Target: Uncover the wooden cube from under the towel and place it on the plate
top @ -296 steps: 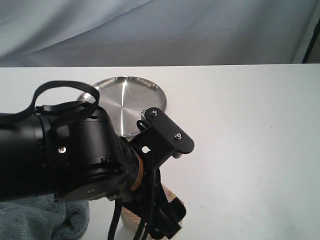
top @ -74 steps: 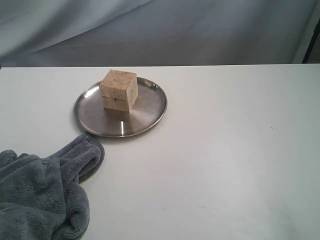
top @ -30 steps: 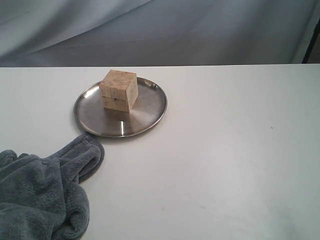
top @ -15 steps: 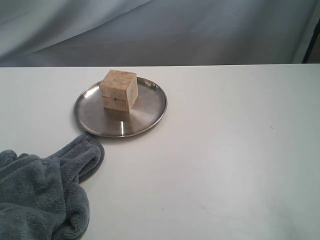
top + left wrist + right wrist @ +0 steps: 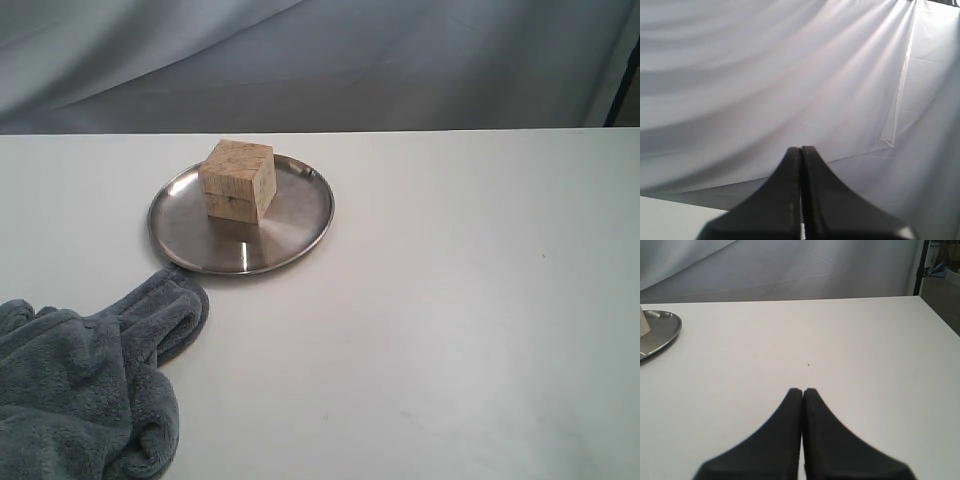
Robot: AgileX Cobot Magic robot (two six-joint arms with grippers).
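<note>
Exterior view: a white table (image 5: 450, 300) fills the scene. Its far edge meets a pale grey curtain (image 5: 400, 60) that hangs in broad folds and closes off the room behind. A dark post (image 5: 625, 80) stands at the far right corner, and a tiny dark speck (image 5: 543, 255) marks the table on the right.

On the far left part of the table sits a round steel plate (image 5: 290, 245), shiny, with a streak of light on its near side. The wooden cube (image 5: 238, 180) rests flat on it, inside the rim and toward the plate's far left, with one corner turned to the camera.

The towel (image 5: 80, 390), blue-grey and fluffy, lies bunched in the near left corner and runs out of the picture. One rolled fold reaches toward the plate's near rim and ends just beside it; whether the two touch cannot be told.

Left wrist view: the left gripper (image 5: 800, 150) has its black jaws pressed together on nothing and faces the curtain.

Right wrist view: the right gripper (image 5: 803, 391) is likewise closed and empty, with the white table spread ahead of it. The plate's rim and a sliver of the cube show at the edge of that picture.
</note>
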